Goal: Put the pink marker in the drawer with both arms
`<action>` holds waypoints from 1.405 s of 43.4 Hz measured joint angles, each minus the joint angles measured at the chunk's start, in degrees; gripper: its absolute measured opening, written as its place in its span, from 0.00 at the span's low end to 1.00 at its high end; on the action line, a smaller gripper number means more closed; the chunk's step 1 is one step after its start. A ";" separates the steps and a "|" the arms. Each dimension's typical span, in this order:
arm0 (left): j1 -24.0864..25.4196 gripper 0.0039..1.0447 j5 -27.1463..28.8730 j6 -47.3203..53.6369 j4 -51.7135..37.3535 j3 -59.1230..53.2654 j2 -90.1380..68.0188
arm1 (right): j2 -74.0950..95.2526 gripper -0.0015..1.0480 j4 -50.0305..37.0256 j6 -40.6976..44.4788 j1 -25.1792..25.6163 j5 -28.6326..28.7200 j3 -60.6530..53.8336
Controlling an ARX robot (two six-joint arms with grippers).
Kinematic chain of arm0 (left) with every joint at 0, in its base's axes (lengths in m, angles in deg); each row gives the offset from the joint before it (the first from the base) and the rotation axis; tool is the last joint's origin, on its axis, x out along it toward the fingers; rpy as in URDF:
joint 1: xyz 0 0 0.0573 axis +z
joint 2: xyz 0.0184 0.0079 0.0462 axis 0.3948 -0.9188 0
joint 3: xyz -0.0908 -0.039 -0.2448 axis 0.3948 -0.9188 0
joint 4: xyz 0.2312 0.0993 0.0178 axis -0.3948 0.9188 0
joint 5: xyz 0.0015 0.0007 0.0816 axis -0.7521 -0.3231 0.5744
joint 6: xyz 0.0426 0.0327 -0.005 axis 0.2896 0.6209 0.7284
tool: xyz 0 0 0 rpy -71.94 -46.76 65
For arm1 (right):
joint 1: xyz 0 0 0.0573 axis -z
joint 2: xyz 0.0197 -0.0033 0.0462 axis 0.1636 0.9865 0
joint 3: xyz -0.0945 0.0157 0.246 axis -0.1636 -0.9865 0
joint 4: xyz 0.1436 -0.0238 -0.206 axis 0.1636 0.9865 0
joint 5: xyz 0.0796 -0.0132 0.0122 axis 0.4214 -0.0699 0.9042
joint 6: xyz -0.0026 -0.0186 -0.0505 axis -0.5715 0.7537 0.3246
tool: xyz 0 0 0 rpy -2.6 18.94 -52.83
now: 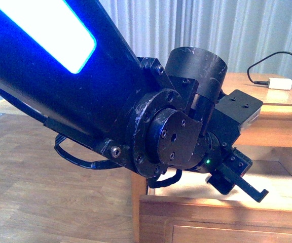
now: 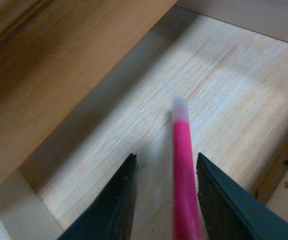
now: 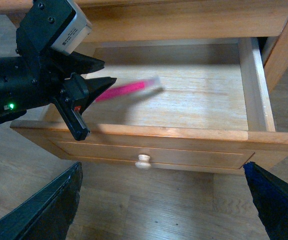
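Note:
The drawer (image 3: pixel 194 155) stands pulled out, showing its pale wood floor (image 2: pixel 234 90) and one round knob (image 3: pixel 143 161). My left gripper (image 3: pixel 104 72) hangs over the drawer's left part with its jaws open. The pink marker (image 2: pixel 183 170), white cap forward, lies blurred between the open fingers (image 2: pixel 119 200), closer to one of them. In the right wrist view the marker (image 3: pixel 126 90) is a pink streak just off the left fingertips, above the drawer floor. My right gripper (image 3: pixel 161 167) is open and empty in front of the drawer, over the floor. The left gripper (image 1: pixel 242 182) also shows in the front view.
The left arm (image 1: pixel 85 91) fills most of the front view. A small white box with a black cable (image 1: pixel 280 83) lies on the wooden tabletop (image 1: pixel 267 96) above the drawer. A table leg (image 3: pixel 284 45) stands to the drawer's right. Grey wood floor (image 3: pixel 159 205) lies in front.

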 joint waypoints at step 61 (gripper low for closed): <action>7.32 0.81 28.98 -30.49 10.12 -67.01 100.02 | 0.00 0.92 0.00 0.00 0.00 -0.02 0.00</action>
